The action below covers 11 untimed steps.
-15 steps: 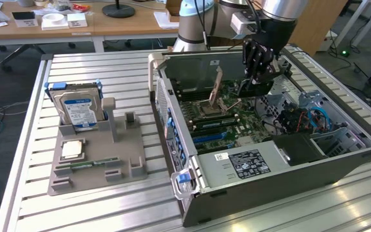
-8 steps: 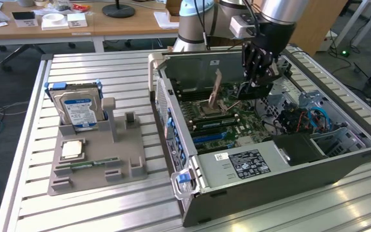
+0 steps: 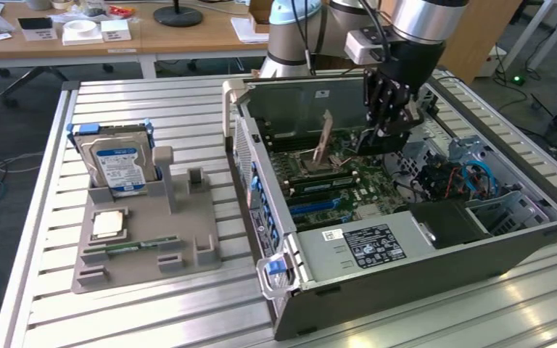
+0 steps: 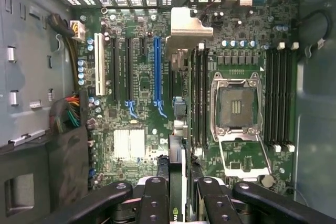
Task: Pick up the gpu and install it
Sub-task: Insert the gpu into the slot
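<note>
The gripper (image 3: 387, 130) pinches the gpu (image 4: 176, 179) between its jaws, in the upper right part of the exterior view, over the open computer case (image 3: 423, 272). Picking up is done. The blue slot (image 4: 156, 69) is empty, so putting it in is left.

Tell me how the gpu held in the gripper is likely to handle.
Probably stiff: the gpu stands straight, edge-on, in the shut gripper. Likely light, being a thin card. Hanging below the gripper, it might pivot if it bumps the case.

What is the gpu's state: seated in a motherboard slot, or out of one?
Out. The gripper holds the gpu edge-on above the motherboard; the long blue slot is empty.
</note>
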Each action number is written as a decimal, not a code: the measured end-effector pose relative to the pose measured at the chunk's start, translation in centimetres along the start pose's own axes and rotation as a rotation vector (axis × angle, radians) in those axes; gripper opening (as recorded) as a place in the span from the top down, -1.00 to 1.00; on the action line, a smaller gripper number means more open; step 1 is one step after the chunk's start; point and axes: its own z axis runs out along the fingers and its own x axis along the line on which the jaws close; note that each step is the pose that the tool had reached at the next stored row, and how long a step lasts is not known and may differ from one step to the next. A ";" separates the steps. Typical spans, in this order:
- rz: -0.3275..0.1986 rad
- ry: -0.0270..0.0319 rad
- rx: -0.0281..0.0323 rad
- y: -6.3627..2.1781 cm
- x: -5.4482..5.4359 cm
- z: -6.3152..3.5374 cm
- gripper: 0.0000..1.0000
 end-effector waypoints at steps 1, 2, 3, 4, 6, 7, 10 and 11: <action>0.000 0.0000 0.0003 0.09 0.0 0.14 0.48; 0.000 0.0001 0.0005 0.17 0.0 0.26 0.48; 0.000 0.0000 0.0005 0.20 0.0 0.33 0.48; 0.000 0.0002 0.0005 0.20 0.0 0.32 0.48; 0.000 0.0003 0.0005 0.20 0.0 0.32 0.48; 0.000 0.0002 0.0005 0.21 0.0 0.33 0.48; 0.000 0.0001 0.0005 0.21 0.0 0.33 0.48; 0.000 0.0001 0.0005 0.21 0.0 0.33 0.48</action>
